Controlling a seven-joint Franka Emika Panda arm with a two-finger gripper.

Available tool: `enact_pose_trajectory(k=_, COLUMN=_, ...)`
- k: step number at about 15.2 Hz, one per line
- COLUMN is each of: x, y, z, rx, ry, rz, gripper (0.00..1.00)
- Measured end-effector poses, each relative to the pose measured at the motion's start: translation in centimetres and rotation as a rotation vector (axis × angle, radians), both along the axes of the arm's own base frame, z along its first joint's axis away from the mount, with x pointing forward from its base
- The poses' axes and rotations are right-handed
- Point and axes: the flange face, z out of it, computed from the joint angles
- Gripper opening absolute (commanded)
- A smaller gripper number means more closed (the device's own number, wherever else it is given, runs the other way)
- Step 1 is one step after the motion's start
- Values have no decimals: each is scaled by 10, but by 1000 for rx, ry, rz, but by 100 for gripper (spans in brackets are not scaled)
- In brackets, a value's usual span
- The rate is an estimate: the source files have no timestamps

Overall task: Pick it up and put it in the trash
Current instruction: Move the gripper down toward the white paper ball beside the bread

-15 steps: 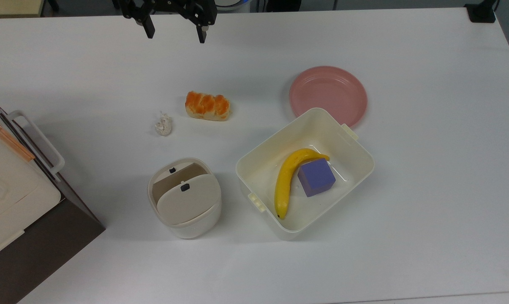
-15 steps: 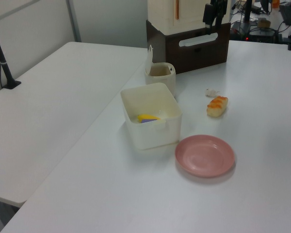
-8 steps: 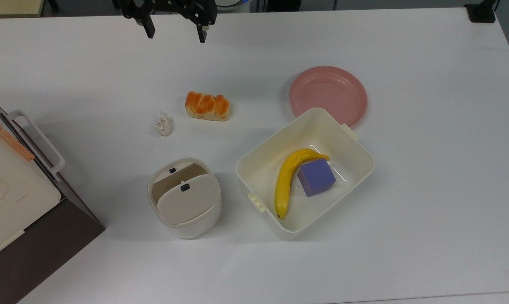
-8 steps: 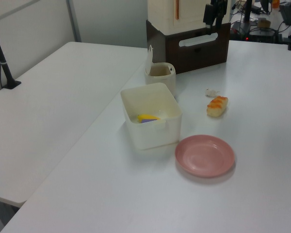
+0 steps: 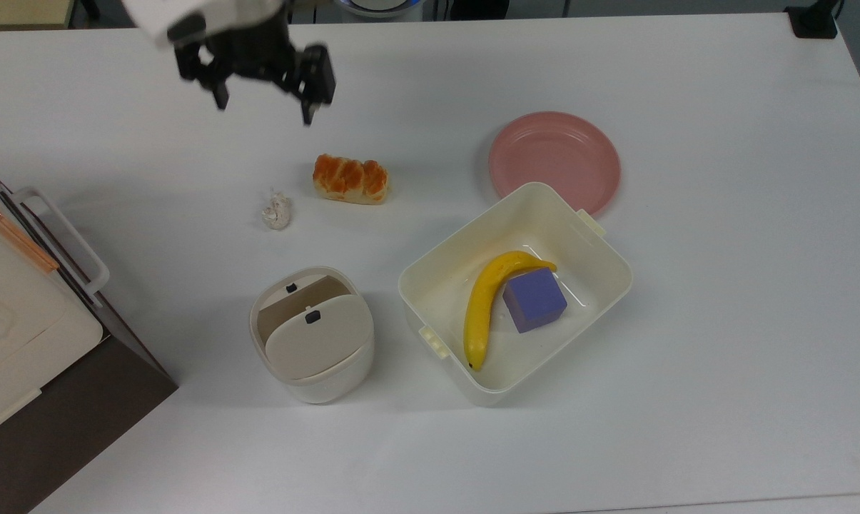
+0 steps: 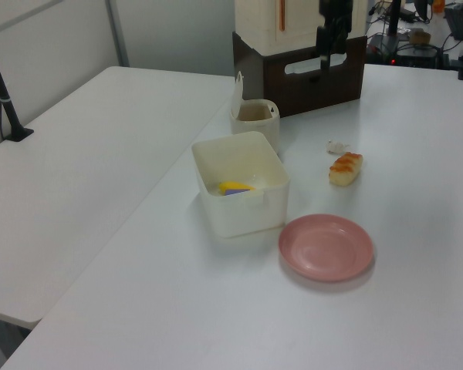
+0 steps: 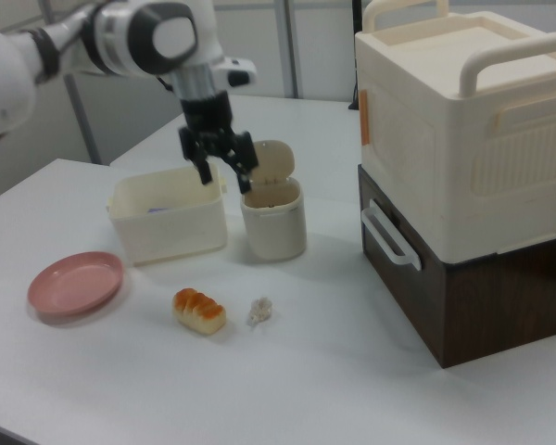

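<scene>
1. A white table (image 5: 722,300) carries everything. In the top view, a bread loaf with orange glaze (image 5: 350,179) lies just to the right of the wad of paper (image 5: 276,212), apart from it.
2. A pink plate (image 5: 554,160) sits further toward the top view's right, its near edge tucked behind a rectangular cream tub (image 5: 601,285).
3. The tub holds a yellow banana (image 5: 483,307) and a purple cube (image 5: 534,300), which lie against each other.
4. The trash bin (image 5: 312,334) stands in the top view below the wad and to the left of the tub; its hinged lid stands open, showing the brownish inside and two small black tabs.
5. At the top view's left edge sits a cream box with handles (image 7: 459,120) on a dark brown base (image 7: 486,297).
6. The gripper (image 5: 262,103) hangs above the table, well apart from the wad and up and to the left of the loaf in the top view; its two black fingers are spread wide with nothing between them.
7. Nothing lies on the open table surface between the gripper and the wad.
8. The wad is small, lumpy and off-white, much smaller than the loaf, and rests on the bare table; in the right view (image 7: 259,311) it lies between the loaf (image 7: 199,311) and the brown base.
</scene>
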Motion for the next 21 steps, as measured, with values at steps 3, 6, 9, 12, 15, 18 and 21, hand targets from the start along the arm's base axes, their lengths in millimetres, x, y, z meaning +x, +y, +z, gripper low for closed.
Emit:
enact_pose_trajectory(k=3, x=18, y=-7, z=-35, rx=-60, ry=47, rz=14, gripper=98)
enact_pose_trajectory(k=6, x=30, y=-7, z=-54, rx=-92, ry=22, rz=22, gripper=98)
enact_pose_trajectory(k=9, x=37, y=-9, z=-87, rx=-167, ry=-13, rz=-6, gripper=98)
enact_pose_trajectory(k=12, x=40, y=-8, z=-129, rx=-236, ry=-33, rz=-11, gripper=98)
enact_pose_trajectory(k=15, x=33, y=-3, z=-166, rx=-280, ry=-36, rz=1, gripper=97)
enact_pose_trajectory(k=18, x=23, y=6, z=-190, rx=-323, ry=-18, rz=18, gripper=97)
enact_pose_trajectory(k=21, x=10, y=17, z=-215, rx=-371, ry=-14, rz=35, gripper=96)
